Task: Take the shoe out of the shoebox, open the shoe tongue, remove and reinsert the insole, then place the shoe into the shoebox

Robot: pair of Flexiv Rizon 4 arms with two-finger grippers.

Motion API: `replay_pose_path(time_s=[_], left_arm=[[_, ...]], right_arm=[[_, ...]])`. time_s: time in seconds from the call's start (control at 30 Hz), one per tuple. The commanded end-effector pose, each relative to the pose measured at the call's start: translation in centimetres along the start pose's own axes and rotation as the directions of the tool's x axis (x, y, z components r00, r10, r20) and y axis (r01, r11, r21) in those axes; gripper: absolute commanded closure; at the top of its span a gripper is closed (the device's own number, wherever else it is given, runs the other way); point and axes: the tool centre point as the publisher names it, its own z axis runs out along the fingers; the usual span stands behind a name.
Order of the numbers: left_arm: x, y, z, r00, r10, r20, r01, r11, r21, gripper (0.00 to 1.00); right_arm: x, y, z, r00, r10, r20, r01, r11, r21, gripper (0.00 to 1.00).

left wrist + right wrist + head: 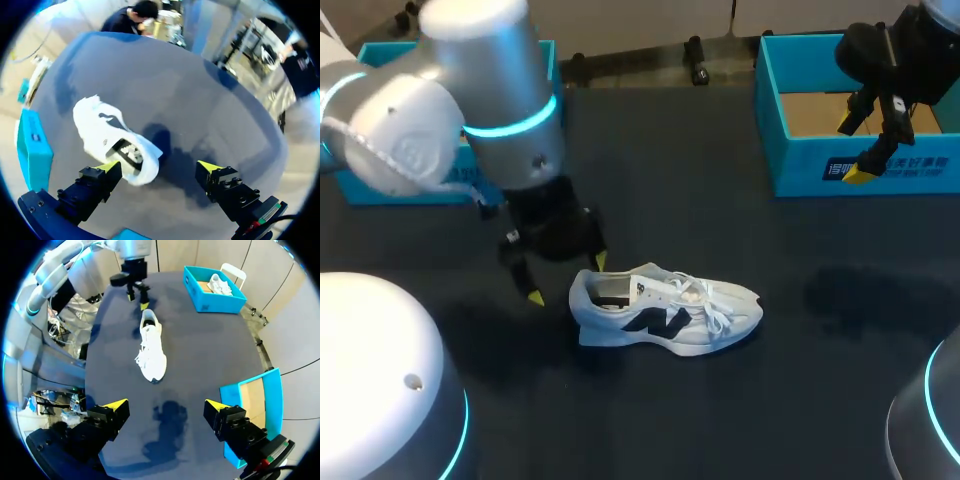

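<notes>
When checked from overhead, found white shoe (665, 310) with dark side marking out of the box, standing on its sole near the middle of the dark table (720, 220), toe toward the right arm's side and heel toward the left arm's. Noted white laces (715, 310) lying loose across the top. Located left gripper (567, 280) raised well over the table near the heel, fingers spread apart and gripping nothing. Confirmed same in left wrist view, with heel opening lying between the yellow tips and nearer one finger (100, 180); could not confirm contact. Located right gripper (855, 148) well apart from the shoe, raised over the front wall of the blue shoebox (800, 175) at the far right corner, fingers likewise apart and holding nothing. Noted brown cardboard floor inside that box. Recorded second blue box (215, 301) at the far left, behind the left arm, with another pale shoe (218, 284) lying inside, per right wrist view.
</notes>
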Motion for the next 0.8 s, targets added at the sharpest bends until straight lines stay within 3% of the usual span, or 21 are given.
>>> replay_pose_path(time_s=[0.03,0.4,0.8], left_arm=[[0.4,1.7,-0.7,0.997,-0.076,0.022,0.074,0.994,0.074,0.0],[1.2,3.8,-0.4,0.957,-0.285,0.062,0.266,0.94,0.216,0.0],[1.9,5.4,1.7,0.884,-0.454,0.109,0.38,0.835,0.398,0.0]], right_arm=[[-0.2,0.1,0.1,1.0,0.0,-0.004,0.0,1.0,0.004,0.0],[-0.2,0.1,0.1,1.0,0.0,-0.004,0.0,1.0,0.004,0.0],[-0.2,0.1,0.1,1.0,0.0,-0.004,0.0,1.0,0.004,0.0]])
